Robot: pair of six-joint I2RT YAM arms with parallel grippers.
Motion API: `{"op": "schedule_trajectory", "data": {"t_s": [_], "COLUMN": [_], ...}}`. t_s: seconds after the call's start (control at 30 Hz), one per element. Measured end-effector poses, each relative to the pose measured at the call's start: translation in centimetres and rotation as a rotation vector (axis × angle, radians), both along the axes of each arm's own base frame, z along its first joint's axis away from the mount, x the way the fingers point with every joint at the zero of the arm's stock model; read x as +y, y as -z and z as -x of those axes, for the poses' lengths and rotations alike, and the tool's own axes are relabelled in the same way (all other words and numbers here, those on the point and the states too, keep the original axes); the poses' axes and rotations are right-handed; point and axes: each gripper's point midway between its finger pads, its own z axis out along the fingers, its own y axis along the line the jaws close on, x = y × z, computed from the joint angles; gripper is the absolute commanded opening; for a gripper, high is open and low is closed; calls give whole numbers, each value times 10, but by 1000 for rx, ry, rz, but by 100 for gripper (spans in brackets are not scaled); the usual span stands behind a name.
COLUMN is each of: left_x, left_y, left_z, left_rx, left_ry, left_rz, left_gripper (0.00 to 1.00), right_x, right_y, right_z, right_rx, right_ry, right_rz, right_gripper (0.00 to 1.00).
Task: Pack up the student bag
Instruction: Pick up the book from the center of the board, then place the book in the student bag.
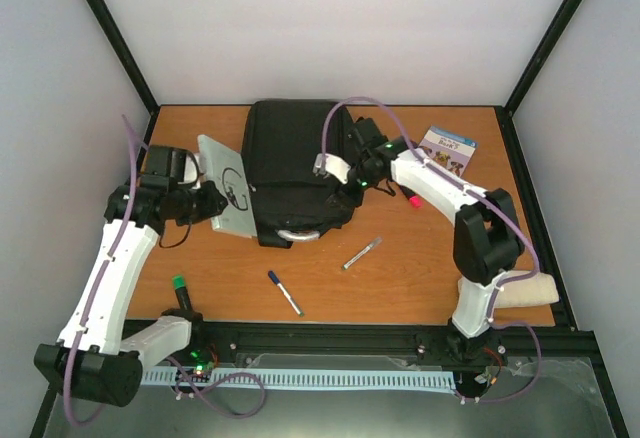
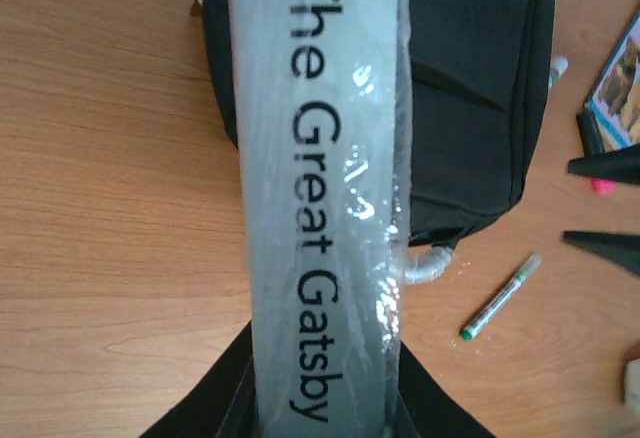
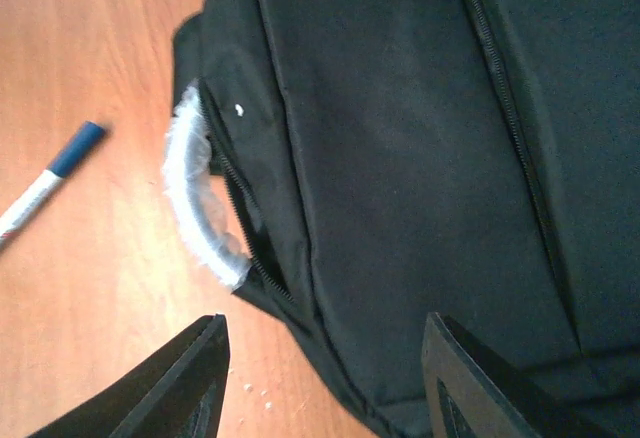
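Observation:
The student bag is a large black backpack lying flat in the middle of the table, its grey handle toward the arms. My left gripper is shut on a grey book, "The Great Gatsby", held spine-up just left of the bag; the black fingers clamp its lower end. My right gripper hangs open over the bag's near right corner beside the handle, nothing gripped. In the top view it sits above the bag's right edge.
Lying on the table in front of the bag are a blue-capped pen and a green-tipped pen. A pink highlighter and a blue book lie to the right. A beige pouch rests at the near right, a green-capped marker near left.

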Motion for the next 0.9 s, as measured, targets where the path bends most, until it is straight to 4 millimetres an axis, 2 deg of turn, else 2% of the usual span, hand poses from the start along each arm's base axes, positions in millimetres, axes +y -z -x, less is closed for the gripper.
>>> {"op": "schedule_trajectory", "data": {"t_s": [0.17,0.3,0.4,0.57,0.8,0.9], "left_x": [14,14,11,8,8,9], "left_y": [-3,-12,-10,-2,-7,-6], "left_z": [-9,-18,-22,-20,-16,-13], "left_rx": [9,-23,-30,0,-19,-24], "left_ry": [-75,-93,-100,-110,-110,-114], "left_rz": [96,174,217,250,253,248], "left_gripper": [1,1,1,1,1,1], "right_x": [21,31,34,45,55,57], "right_y": [29,50,62,72,83,84], "right_z": [-3,-5,-3,-6,-5,-4], "right_rx": [-52,-70,-73,-76,-91,-105], "right_ry": [-44,-70,-87,-106,-122,-121], "right_rz": [95,148,176,188,215,229], "right_gripper": [56,59,59,60,63,56]}}
